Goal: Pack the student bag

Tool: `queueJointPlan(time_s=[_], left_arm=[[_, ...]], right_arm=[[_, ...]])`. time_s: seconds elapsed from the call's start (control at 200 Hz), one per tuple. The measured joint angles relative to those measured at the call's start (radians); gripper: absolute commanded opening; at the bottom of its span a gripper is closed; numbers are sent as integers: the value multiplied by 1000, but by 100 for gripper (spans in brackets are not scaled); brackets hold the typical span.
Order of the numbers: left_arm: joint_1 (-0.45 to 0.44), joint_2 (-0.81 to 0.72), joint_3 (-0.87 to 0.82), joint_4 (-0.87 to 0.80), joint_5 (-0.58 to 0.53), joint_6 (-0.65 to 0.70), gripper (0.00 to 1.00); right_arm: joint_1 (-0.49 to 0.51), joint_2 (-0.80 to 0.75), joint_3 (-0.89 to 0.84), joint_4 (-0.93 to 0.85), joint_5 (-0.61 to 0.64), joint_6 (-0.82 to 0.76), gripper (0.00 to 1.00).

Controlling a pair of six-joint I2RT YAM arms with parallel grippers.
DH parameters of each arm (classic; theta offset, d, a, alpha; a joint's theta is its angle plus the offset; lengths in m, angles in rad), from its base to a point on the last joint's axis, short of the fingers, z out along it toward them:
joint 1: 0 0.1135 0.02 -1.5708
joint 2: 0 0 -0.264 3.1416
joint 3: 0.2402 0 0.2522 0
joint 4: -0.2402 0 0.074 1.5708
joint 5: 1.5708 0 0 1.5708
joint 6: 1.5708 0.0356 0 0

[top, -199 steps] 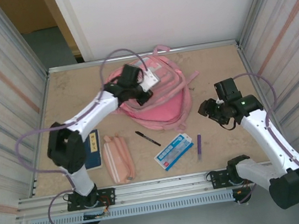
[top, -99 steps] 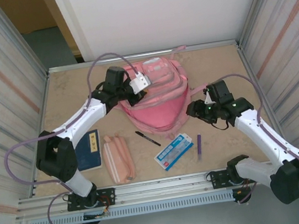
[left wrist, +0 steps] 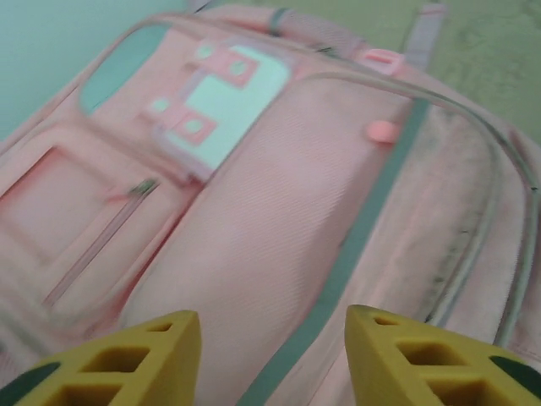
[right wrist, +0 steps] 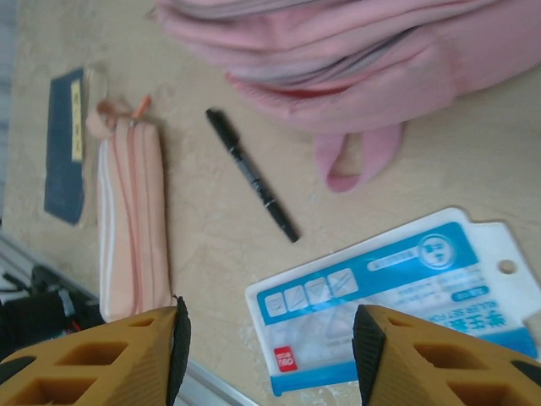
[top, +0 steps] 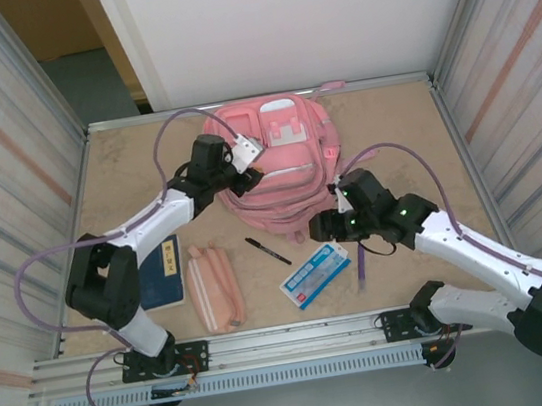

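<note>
Right now the pink backpack (top: 286, 165) lies flat at the far middle of the tabletop (top: 125, 173), front pockets facing up and its top toward the back wall. The left claw (left wrist: 270, 330) hangs over the bag's left side. Its yellow fingers (left wrist: 156, 342) are partly spread with nothing between them, and pink fabric and a grey zip band lie beneath. Whether the main zip is undone I cannot tell.

The right claw (right wrist: 266, 338) hovers just off the bag's near right corner, above a blue-and-white packet (top: 314, 274). Its fingers are also apart and empty. A pink strap loop (right wrist: 355, 161) trails from the bag's near edge toward the packet.

A black pen (top: 268, 251) lies slantwise between the bag and the packet, touching neither. To the left, a salmon pencil case (top: 212, 287) lies just beside a dark blue book (top: 165, 271), near the left arm's base. A purple pen (top: 361, 263) lies to the right of the packet, close under the right arm.
</note>
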Motion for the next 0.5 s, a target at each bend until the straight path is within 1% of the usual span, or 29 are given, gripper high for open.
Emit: queueJointPlan(time_s=[0.06,0.135,0.21,0.246,0.306,0.381,0.501], left_arm=[[3,-48,-13,-40,-35,-89,51],[4,-134,-32,-106,-72,-210,55],[4,-240,-60,-186,-115,-337,69],[4,-297,-78,-226,-138,-397,72],[10,-399,-116,-299,-174,-486,82],[40,-513,-182,-372,-206,-587,82],[141,-645,-315,-476,-262,-732,81]], right_arm=[[44,38,11,7,10,-8,56],[89,101,34,14,10,-20,56],[132,178,69,34,6,-23,56],[151,213,87,45,6,-23,56],[189,283,126,77,4,-21,56],[229,367,179,127,-3,-10,56],[277,519,281,226,-16,30,56]])
